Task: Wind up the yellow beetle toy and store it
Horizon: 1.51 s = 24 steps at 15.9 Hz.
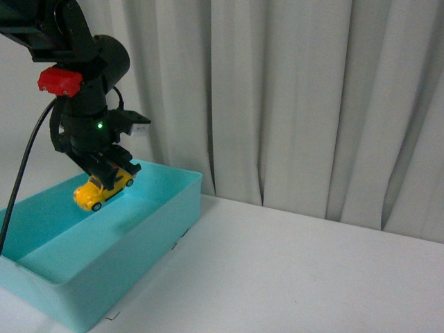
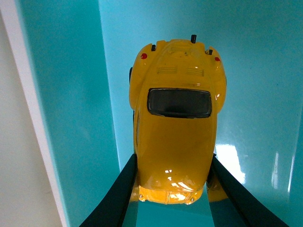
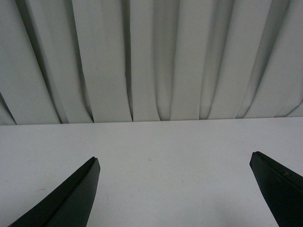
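Left gripper is holding the yellow beetle toy over the turquoise bin.
Its fingers are clamping the tilted car by its sides; the right gripper is hanging wide open above the white table.

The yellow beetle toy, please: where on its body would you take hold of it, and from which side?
Across its flanks, as the left pincer does: the yellow beetle toy is narrow side to side, and its sides are flatter than the rounded roof. Come down from above, over the roof, one finger on each side.
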Each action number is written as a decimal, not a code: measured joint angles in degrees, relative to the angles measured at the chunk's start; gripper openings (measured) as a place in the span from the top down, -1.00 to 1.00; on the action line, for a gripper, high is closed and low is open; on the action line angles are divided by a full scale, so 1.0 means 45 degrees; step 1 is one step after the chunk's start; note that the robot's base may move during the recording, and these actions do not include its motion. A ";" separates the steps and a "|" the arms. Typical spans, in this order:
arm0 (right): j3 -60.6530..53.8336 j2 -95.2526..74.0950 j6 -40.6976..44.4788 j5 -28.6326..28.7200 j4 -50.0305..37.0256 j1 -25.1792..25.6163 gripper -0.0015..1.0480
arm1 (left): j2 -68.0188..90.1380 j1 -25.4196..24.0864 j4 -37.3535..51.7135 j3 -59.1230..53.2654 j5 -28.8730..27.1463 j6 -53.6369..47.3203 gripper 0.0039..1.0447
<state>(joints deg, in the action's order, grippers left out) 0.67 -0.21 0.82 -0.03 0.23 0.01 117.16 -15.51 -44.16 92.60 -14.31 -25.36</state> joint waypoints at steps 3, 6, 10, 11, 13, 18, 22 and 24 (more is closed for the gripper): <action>0.0000 0.0000 0.0000 0.0000 -0.0005 0.0000 -0.87 | 0.0607 -0.0102 0.0355 0.0073 -0.0350 0.0209 0.36; 0.0000 0.0000 0.0000 0.0000 0.0000 0.0000 -0.87 | 0.1224 -0.0160 0.0491 0.0277 -0.0486 0.0359 0.36; 0.0000 0.0000 0.0000 0.0000 0.0000 0.0000 -0.87 | 0.1817 -0.0087 0.0568 0.0432 -0.0505 0.0549 -0.04; 0.0000 0.0000 0.0000 0.0000 0.0000 0.0000 -0.87 | 0.1826 -0.0053 0.0675 0.0447 -0.0529 0.0549 -0.21; 0.0000 0.0000 0.0000 0.0000 -0.0005 0.0000 -0.87 | 0.1821 -0.0049 0.0636 0.0811 -0.0481 0.0554 -0.66; 0.0000 0.0000 0.0000 0.0005 0.0000 0.0000 -0.87 | 0.1341 -0.0151 0.1535 0.0918 0.0539 0.0379 -0.87; 0.0000 0.0000 0.0000 0.0005 0.0000 0.0000 -0.87 | -0.2798 -0.0277 0.4250 -0.0738 0.3735 -0.0306 -0.86; 0.0000 0.0000 0.0000 0.0000 0.0024 0.0000 -0.87 | -0.6042 0.0209 1.1540 -0.5552 0.5838 0.2166 -0.46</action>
<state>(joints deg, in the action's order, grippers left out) 0.67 -0.21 0.82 -0.03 0.34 0.01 89.97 -14.57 7.77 67.61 11.97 -15.62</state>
